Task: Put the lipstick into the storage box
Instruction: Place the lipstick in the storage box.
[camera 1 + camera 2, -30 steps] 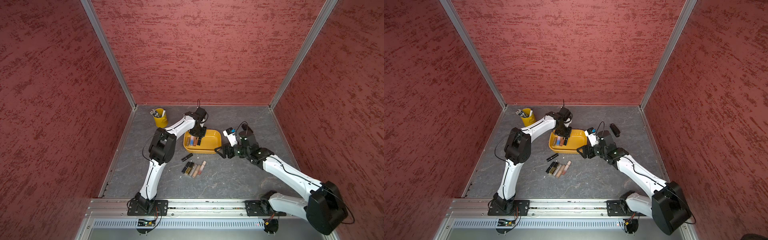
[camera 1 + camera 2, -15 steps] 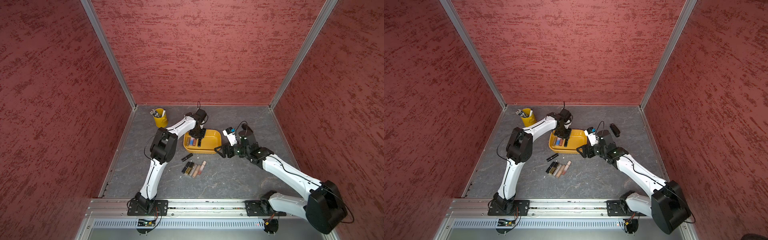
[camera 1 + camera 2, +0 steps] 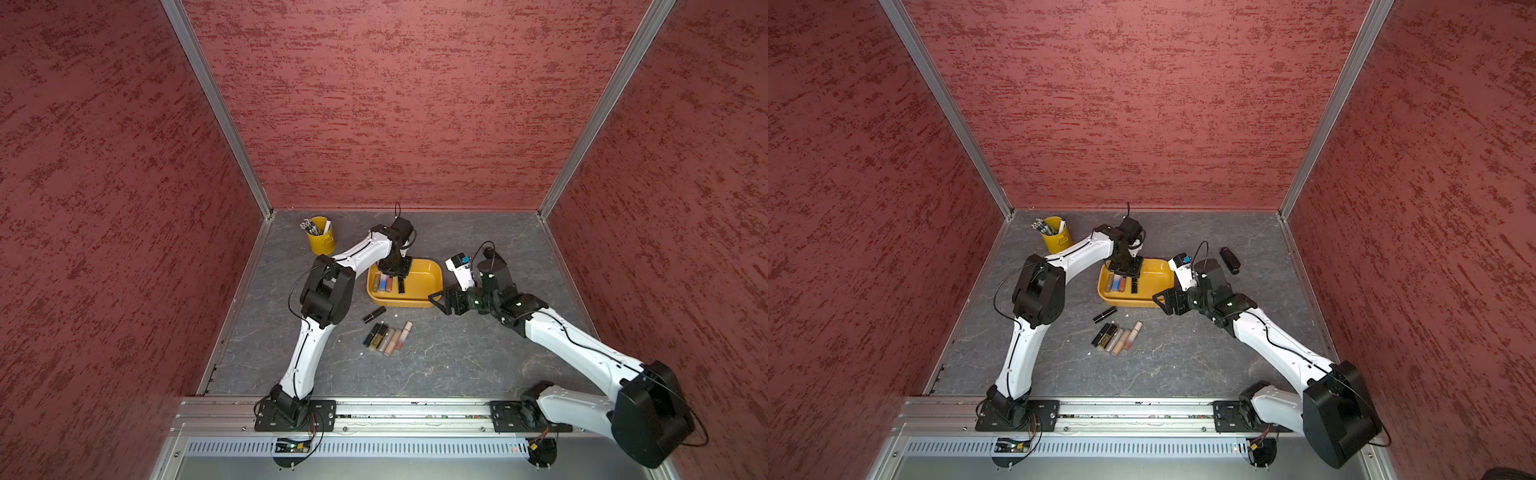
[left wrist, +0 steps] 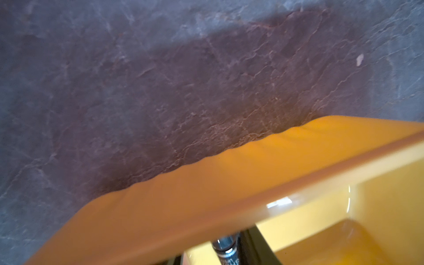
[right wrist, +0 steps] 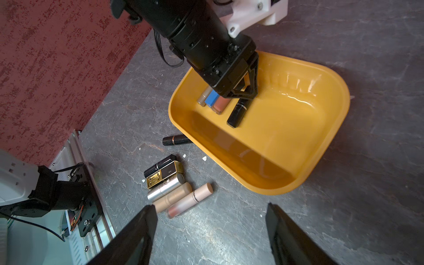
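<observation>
- The left gripper [image 5: 243, 95] is hovering inside the storage box [image 5: 298, 137], with its jaws standing slightly apart.
- The black lipstick [image 5: 237, 112] is lying on the box floor, its top end between the left gripper's tips, unclamped.
- The right gripper [image 5: 210, 206] is hovering wide open and empty, with the box just ahead of it.

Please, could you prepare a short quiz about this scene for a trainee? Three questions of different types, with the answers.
1. How many lipsticks are inside the box?
2. True or false: the right gripper holds a lipstick.
3. The lone lipstick beside the box is: A black, B blue, C silver.

Key: 1. four; 2. false, it is open and empty; 3. A.
</observation>
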`<state>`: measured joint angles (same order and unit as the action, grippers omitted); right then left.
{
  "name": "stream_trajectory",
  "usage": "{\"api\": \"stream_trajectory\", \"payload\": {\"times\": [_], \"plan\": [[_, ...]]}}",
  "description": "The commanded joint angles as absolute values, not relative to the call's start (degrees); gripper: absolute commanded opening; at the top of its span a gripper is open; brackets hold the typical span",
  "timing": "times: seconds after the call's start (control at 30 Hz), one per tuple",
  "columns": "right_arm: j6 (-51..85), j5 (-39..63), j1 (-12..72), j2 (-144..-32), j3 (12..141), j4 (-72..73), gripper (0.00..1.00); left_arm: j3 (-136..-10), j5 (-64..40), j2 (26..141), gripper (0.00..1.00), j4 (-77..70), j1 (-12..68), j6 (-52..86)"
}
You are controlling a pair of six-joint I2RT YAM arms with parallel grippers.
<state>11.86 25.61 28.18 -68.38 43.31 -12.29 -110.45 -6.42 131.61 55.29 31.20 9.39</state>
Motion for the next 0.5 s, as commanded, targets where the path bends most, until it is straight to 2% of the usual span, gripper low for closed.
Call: {"api": "stream_trajectory", "payload": {"times": [0.0, 0.23, 0.47], "plan": [[12.66, 25.02, 28.56, -68.64, 45.66, -12.69, 0.79, -111.29, -8.75, 128.87, 0.4, 54.19, 31.37, 10.08], [14.38, 25.58, 28.82, -69.9, 48.24, -16.21, 0.79, -106.86, -13.49, 121.67, 0.44, 50.04, 31.22, 12.68], [17.24, 26.79, 30.9, -73.07, 51.3, -20.38, 0.78, -93.0, -19.97, 109.01, 0.46, 41.21, 29.4, 17.33]]}}
